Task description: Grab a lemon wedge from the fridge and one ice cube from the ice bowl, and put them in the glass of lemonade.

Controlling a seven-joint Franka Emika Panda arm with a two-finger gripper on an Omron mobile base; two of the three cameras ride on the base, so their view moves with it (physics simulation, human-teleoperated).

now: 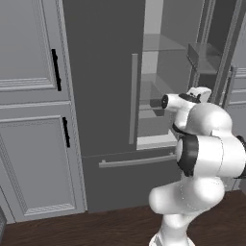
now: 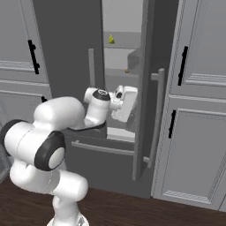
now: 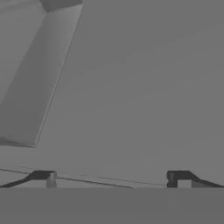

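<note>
Inside the open fridge, as the left base view is showing it, the gripper is reaching in at a low shelf, the hand pointing toward three o'clock. No lemon wedge is making itself out from this side; the shelves are looking bare.

Over in the right base view, the lemon wedge is sitting on an upper shelf, well apart from the hand and lying at about twelve o'clock from it. I judge the hand is needing to climb before anything else. A small brown thing is resting on the shelf between the two. The wedge's long axis is too small to tell.

Along the hand view, the fingertips are standing fully spread with nothing between them, facing plain grey fridge wall.
</note>
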